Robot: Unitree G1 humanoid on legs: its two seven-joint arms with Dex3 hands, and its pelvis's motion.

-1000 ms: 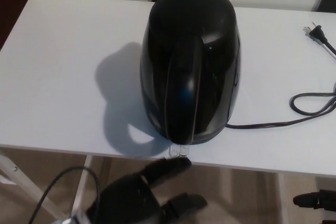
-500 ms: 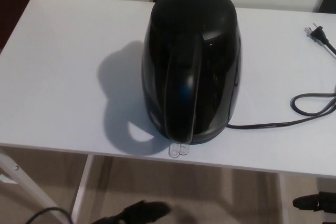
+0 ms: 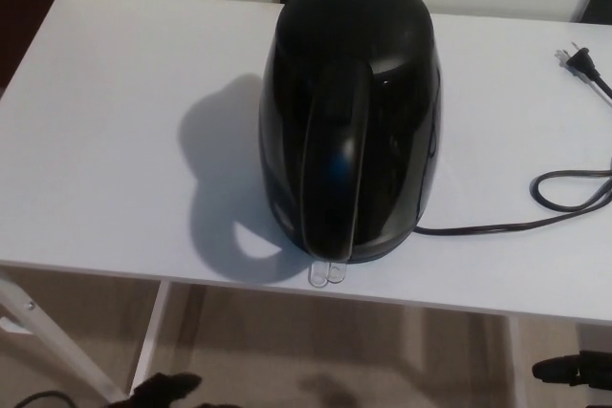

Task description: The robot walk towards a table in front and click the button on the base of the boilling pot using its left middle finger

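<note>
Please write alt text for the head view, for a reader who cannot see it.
A black electric kettle stands near the front edge of a white table, its clear switch lever facing the camera. Its black power cord trails right to an unplugged plug. Low down, only dark tips of the left hand and right hand show.

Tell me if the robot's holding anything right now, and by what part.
Nothing is held. The kettle stands untouched on the table; the left hand and right hand sit low, below the table edge.

Only a small part of the left hand (image 3: pixel 164 389) showed at the bottom edge: a matte black, rounded lump. A thin black cable (image 3: pixel 29 398) curved beside it. The right hand (image 3: pixel 572 368) appeared as a black, blunt shape.
</note>
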